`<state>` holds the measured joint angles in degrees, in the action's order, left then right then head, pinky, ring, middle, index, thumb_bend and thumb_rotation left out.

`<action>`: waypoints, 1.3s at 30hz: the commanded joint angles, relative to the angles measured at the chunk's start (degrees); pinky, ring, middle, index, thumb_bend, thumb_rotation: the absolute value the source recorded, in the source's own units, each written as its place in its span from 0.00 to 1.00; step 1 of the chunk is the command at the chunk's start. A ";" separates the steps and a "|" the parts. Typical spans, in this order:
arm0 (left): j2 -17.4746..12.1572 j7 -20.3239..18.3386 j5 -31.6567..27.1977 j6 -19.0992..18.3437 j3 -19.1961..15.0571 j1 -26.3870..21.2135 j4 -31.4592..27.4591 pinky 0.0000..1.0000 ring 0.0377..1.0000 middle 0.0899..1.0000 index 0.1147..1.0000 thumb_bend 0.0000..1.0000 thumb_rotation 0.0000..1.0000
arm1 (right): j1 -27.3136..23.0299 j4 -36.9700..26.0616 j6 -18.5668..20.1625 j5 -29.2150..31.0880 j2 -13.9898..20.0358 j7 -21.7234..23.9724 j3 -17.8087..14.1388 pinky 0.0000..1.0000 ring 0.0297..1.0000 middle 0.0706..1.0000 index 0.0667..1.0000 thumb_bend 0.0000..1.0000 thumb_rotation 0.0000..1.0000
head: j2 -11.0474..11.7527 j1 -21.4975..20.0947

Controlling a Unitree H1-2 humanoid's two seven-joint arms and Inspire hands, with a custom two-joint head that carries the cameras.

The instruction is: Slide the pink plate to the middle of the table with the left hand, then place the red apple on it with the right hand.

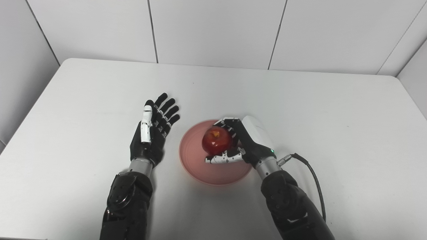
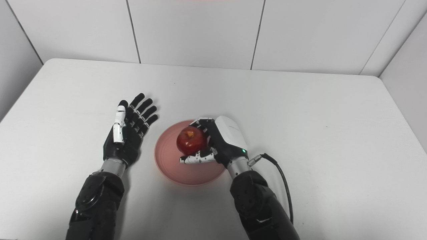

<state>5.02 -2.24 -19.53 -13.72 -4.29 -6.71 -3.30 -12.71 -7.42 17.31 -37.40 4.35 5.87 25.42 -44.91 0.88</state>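
Left eye view: the pink plate sits near the middle of the white table. The right hand is wrapped around the red apple, over the plate. I cannot tell if the apple touches the plate. The left hand is just left of the plate, fingers spread, holding nothing.

Right eye view: it is the same. The apple is over the plate in the right hand's grip. A black cable runs from the right wrist.
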 commanded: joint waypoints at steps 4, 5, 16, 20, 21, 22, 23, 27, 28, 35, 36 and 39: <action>0.55 0.00 0.31 1.37 0.05 -0.78 -0.23 0.87 0.86 0.86 0.84 0.44 1.00 | -1.63 -3.13 -1.10 -1.32 0.03 1.26 0.13 0.53 0.60 0.64 0.64 0.87 0.16 | 0.08 0.07; 0.60 0.18 0.38 1.21 0.04 -0.76 -0.34 0.87 0.86 0.86 0.84 0.44 1.00 | -1.65 -3.41 -1.02 -1.55 0.18 1.74 0.24 0.56 0.63 0.67 0.66 0.89 0.17 | 0.08 0.05; 0.46 -0.14 0.10 1.36 -0.04 -0.62 -0.37 0.88 0.86 0.86 0.84 0.43 1.00 | -1.62 -6.35 -2.44 -0.01 2.04 6.38 -0.14 0.70 0.76 0.80 0.81 1.00 0.22 | 0.40 -0.02; 0.45 -0.24 -0.07 1.49 -0.16 -0.61 -0.24 0.87 0.86 0.86 0.84 0.43 1.00 | -1.63 -7.72 -2.35 1.94 3.16 8.25 -0.63 0.75 0.82 0.85 0.87 1.00 0.27 | 0.51 -0.13; 0.42 -0.25 0.01 1.54 -0.13 -0.58 -0.23 0.87 0.86 0.86 0.84 0.43 1.00 | -1.57 -8.14 -2.25 2.71 3.44 8.74 -0.94 0.76 0.83 0.86 0.87 1.00 0.27 | 0.56 -0.20; 0.41 -0.23 0.07 1.56 -0.11 -0.57 -0.24 0.87 0.86 0.86 0.84 0.43 1.00 | -1.53 -8.42 -2.18 3.22 3.62 9.06 -1.15 0.77 0.84 0.87 0.89 1.00 0.29 | 0.56 -0.20; 0.48 -0.05 0.11 1.38 -0.14 -0.58 -0.32 0.87 0.86 0.86 0.84 0.43 1.00 | -1.52 -8.86 -1.94 3.80 3.89 9.50 -1.43 0.78 0.85 0.88 0.89 1.00 0.30 | 0.60 -0.24; 0.55 0.15 0.04 1.08 -0.23 -0.60 -0.52 0.87 0.86 0.85 0.84 0.44 1.00 | -1.52 -9.87 -2.00 5.34 4.52 10.37 -2.36 0.80 0.88 0.91 0.92 1.00 0.38 | 0.64 -0.34; 0.53 0.19 0.07 1.02 -0.24 -0.60 -0.61 0.87 0.86 0.85 0.84 0.44 1.00 | -1.44 -10.50 -1.87 6.27 4.64 10.58 -3.01 0.80 0.88 0.91 0.92 1.00 0.38 | 0.66 -0.38; 0.34 -0.16 -0.36 1.33 -0.60 -0.68 -0.15 0.87 0.86 0.86 0.84 0.44 1.00 | -0.52 -14.12 -3.48 12.67 4.62 9.66 -8.19 0.84 0.91 0.93 0.94 1.00 0.41 | 0.85 -0.80; 0.35 -0.11 -0.41 1.25 -0.68 -0.71 -0.14 0.87 0.86 0.85 0.84 0.44 1.00 | -0.46 -14.92 -3.37 13.07 4.72 9.49 -8.91 0.85 0.91 0.93 0.95 1.00 0.43 | 0.85 -0.96; 0.14 -0.23 -0.37 0.84 -0.64 -0.67 -0.40 0.87 0.86 0.86 0.85 0.43 1.00 | 0.46 -16.96 -5.16 14.82 4.40 6.34 -12.95 0.84 0.90 0.92 0.94 1.00 0.46 | 0.92 -1.18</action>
<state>5.02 -2.27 -19.65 -13.42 -4.79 -6.71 -3.20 -11.15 -21.66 15.99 -23.31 8.86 15.31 14.48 -43.95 -0.35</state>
